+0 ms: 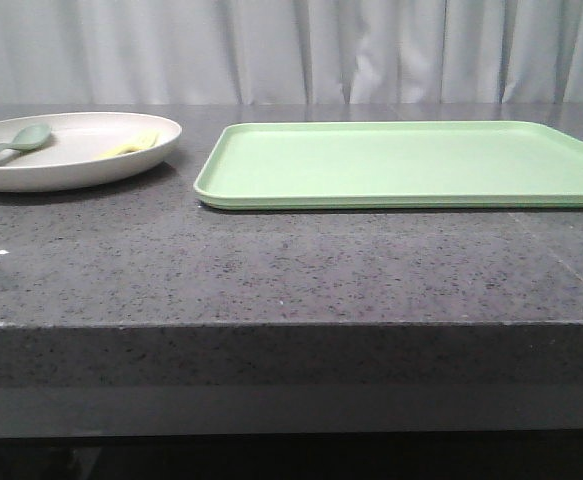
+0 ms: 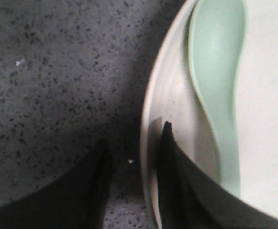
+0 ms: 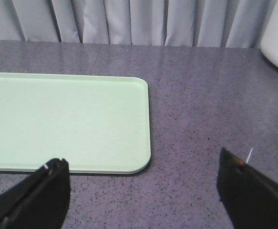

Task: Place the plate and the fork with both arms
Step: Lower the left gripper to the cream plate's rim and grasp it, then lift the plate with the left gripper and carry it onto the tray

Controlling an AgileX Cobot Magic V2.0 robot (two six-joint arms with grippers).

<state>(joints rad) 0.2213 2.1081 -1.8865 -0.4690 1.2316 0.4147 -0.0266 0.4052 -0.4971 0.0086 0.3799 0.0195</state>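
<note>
The left gripper is straddling the plate rim, one finger inside and one outside, apparently closing to pinch and lift it. The plate is sitting left of the tray, carrying the fork and a spoon. The right gripper is hanging wide open beside the tray, holding nothing.
</note>
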